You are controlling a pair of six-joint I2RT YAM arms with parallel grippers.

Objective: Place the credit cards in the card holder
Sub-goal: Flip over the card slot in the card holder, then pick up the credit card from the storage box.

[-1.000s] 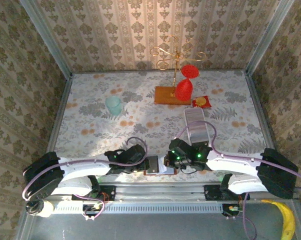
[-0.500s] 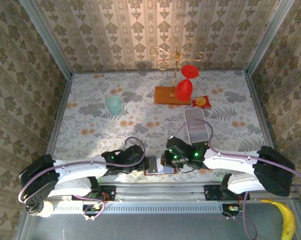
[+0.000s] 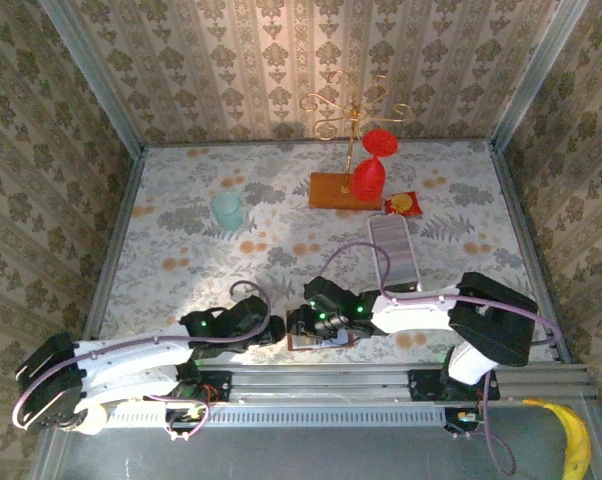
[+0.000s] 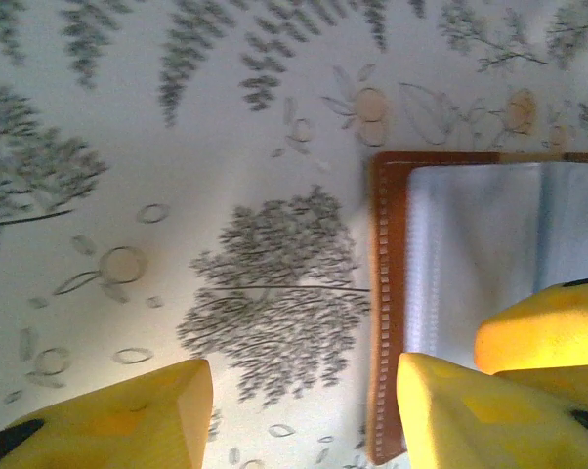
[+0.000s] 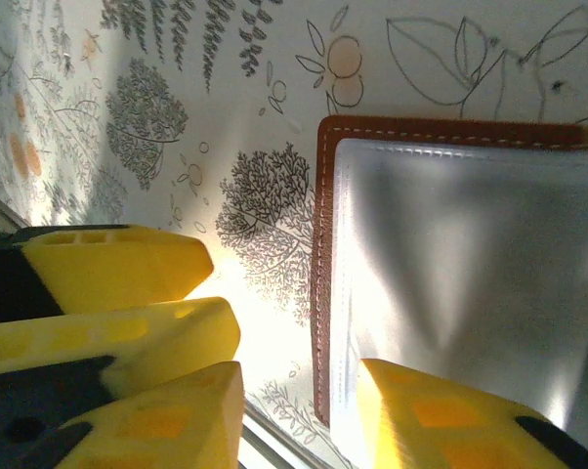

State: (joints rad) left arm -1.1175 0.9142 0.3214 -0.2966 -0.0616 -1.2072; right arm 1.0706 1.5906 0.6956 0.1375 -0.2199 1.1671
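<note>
The card holder (image 3: 319, 341) lies open and flat by the table's front edge, orange-brown with grey inner pockets (image 4: 470, 254) (image 5: 470, 264). My left gripper (image 3: 273, 328) (image 4: 299, 410) is open, its fingers standing either side of the holder's left border. My right gripper (image 3: 299, 322) (image 5: 299, 415) is open too; one fingertip (image 5: 450, 420) sits over the grey pocket, the other over the tablecloth. Both grippers crowd the same edge, and the right gripper's finger (image 4: 548, 332) shows in the left wrist view. The credit cards (image 3: 394, 250) form a pale row in the white tray behind the right arm.
At the back stand a wooden stand base (image 3: 345, 190) with a gold hanger and a red wine glass. A red-and-yellow packet (image 3: 405, 204) lies to their right and a teal cup (image 3: 227, 209) to their left. A banana (image 3: 575, 440) lies beyond the front rail.
Both grippers have opened; the right one was shut a second ago. Both arms have shifted left, and the right gripper now sits at the holder's left edge.
</note>
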